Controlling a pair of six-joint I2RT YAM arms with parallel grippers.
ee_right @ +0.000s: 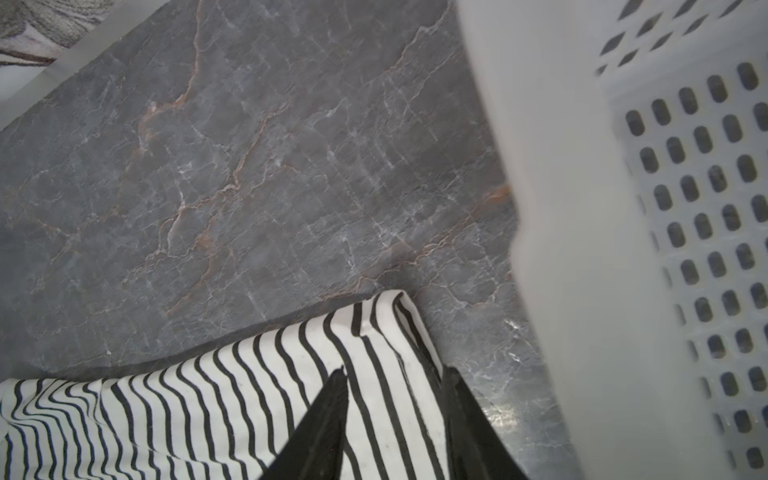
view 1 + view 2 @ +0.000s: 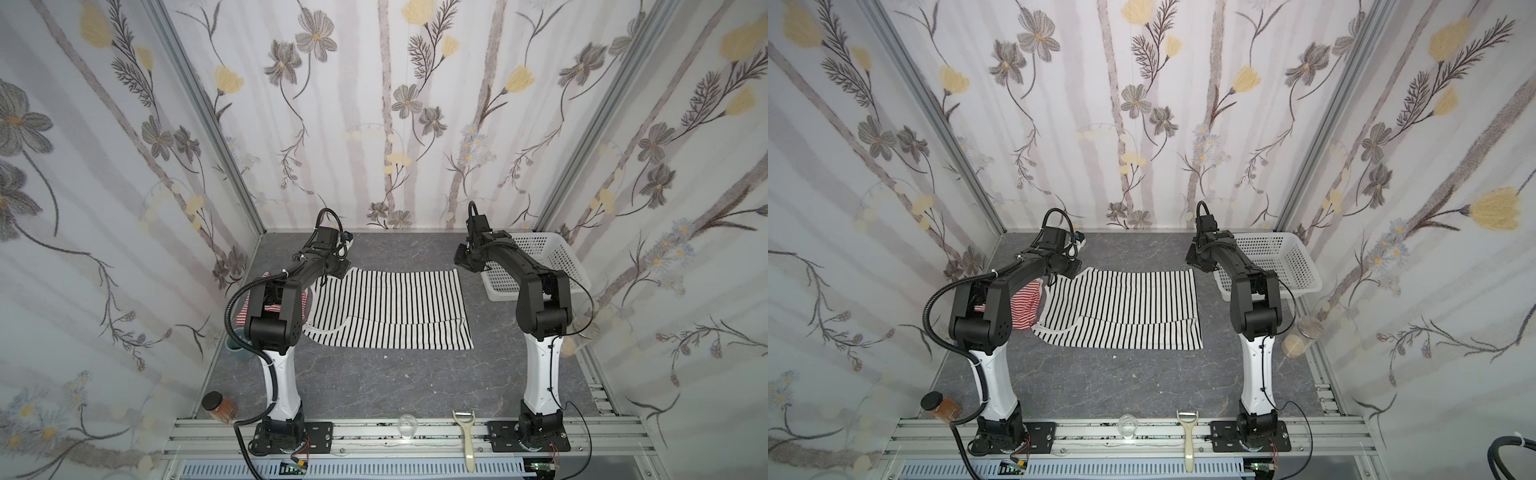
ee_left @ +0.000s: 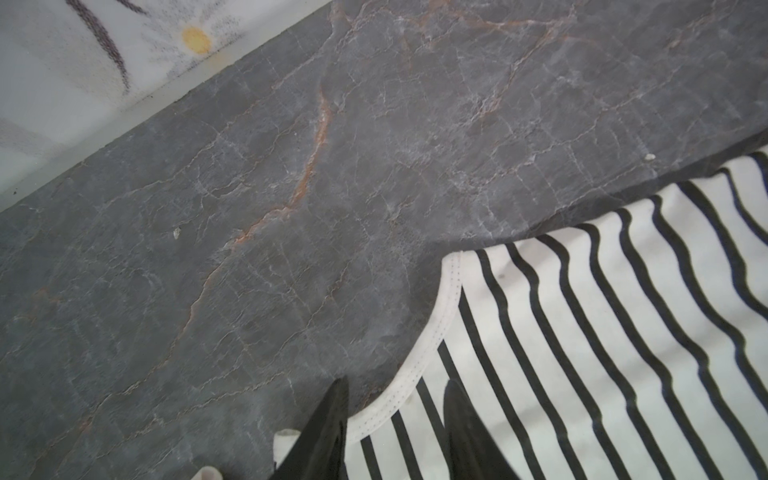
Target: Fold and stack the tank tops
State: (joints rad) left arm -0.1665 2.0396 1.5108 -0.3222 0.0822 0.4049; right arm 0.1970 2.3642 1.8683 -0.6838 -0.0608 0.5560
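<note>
At the middle of the desk (image 2: pixel 374 386) I see the black-striped tank top (image 2: pixel 386 307) lying flat, one fold seemingly in, the red-and-white striped tank top (image 2: pixel 1023 309) just beside it, partly hidden by my left arm (image 2: pixel 1000 291), and the left gripper (image 3: pixel 397 380) and right gripper (image 1: pixel 395 368) hovering parted and empty over its far corners; further folding and stacking remain.

Black-striped top (image 2: pixel 390 307) flat, red-striped top (image 2: pixel 1023 309) crumpled beside.

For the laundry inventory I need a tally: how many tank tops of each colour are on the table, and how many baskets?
Black-striped tank top: 1
Red-striped tank top: 1
White basket: 1
Total: 3
</note>
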